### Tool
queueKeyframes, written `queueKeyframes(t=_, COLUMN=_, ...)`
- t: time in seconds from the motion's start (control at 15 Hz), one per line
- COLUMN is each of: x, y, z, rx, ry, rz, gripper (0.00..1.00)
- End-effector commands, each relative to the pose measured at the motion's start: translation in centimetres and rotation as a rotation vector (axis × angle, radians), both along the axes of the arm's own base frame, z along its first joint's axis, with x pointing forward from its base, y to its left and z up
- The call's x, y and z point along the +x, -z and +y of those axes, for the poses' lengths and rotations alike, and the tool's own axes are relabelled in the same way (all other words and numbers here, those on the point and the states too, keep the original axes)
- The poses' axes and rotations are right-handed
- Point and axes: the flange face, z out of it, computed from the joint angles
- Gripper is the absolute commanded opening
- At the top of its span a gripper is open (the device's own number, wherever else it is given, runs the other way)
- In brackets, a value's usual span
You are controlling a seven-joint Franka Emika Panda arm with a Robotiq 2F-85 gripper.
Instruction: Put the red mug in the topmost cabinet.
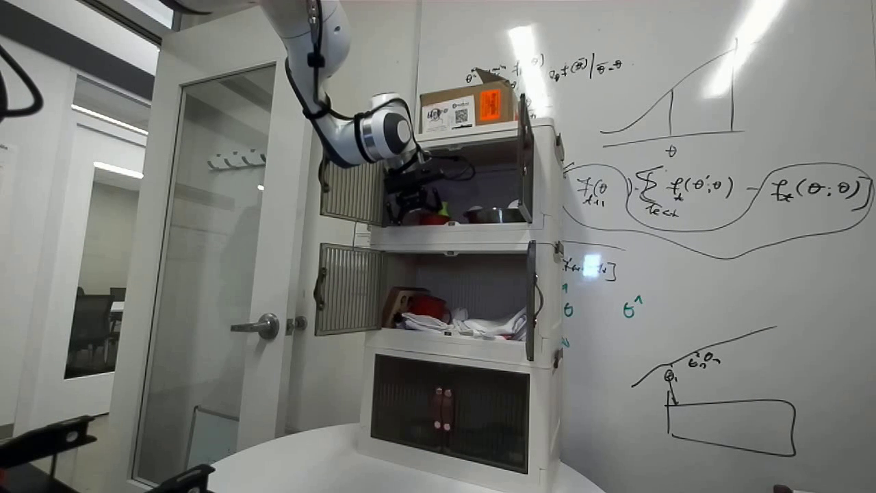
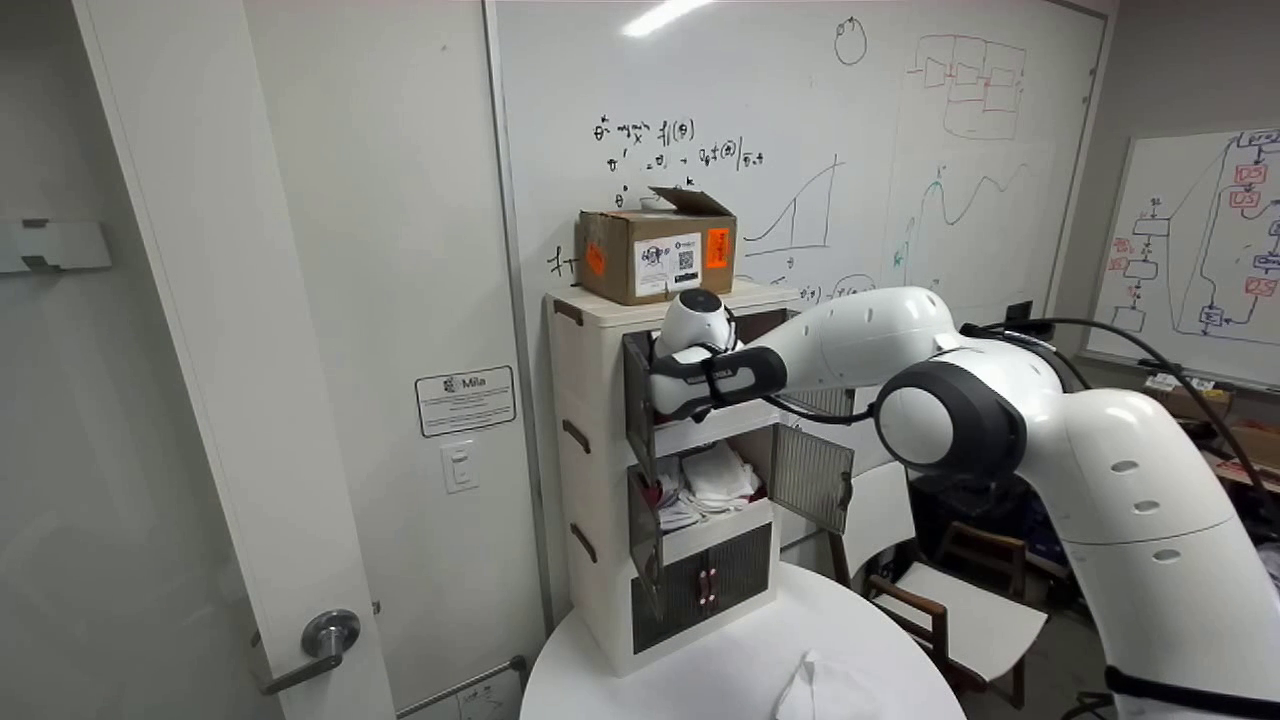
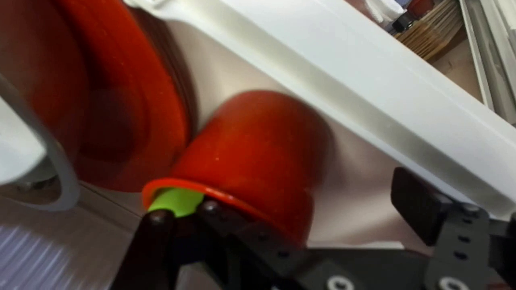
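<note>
The red mug (image 3: 258, 161) stands close in the wrist view, its rim towards my gripper (image 3: 308, 197). Yellow-green (image 3: 179, 200) shows at the mug's mouth. One finger lies at or inside the mouth and the other is well apart at the right. The jaws are open, with part of the mug's wall between them. In an exterior view my gripper (image 1: 413, 198) is inside the topmost cabinet (image 1: 486, 181), whose doors are open. Red shows below it there, but mug or dish I cannot tell. My arm hides the gripper and mug in an exterior view (image 2: 715, 380).
A larger red dish (image 3: 161, 121) sits beside the mug, and a metal bowl (image 1: 496, 216) stands further right. The cabinet's open doors (image 1: 352, 194) (image 1: 525, 161) flank the opening. A front lip (image 3: 346, 68) edges the shelf. A cardboard box (image 1: 465, 106) rests on top.
</note>
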Motion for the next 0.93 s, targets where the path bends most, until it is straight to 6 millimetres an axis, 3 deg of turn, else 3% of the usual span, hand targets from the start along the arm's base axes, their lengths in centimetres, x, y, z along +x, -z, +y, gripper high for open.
queueKeyframes(t=0.0, x=-1.0, y=-1.3, z=1.1, rx=0.057, ry=0.006, rz=-0.041, gripper=1.00)
queueKeyframes(t=0.4, x=-3.1, y=-0.9, z=1.0, rx=0.208, ry=0.057, rz=-0.192, gripper=1.00)
queueKeyframes(t=0.87, x=-7.8, y=-1.7, z=1.1, rx=0.362, ry=0.066, rz=-0.446, gripper=1.00)
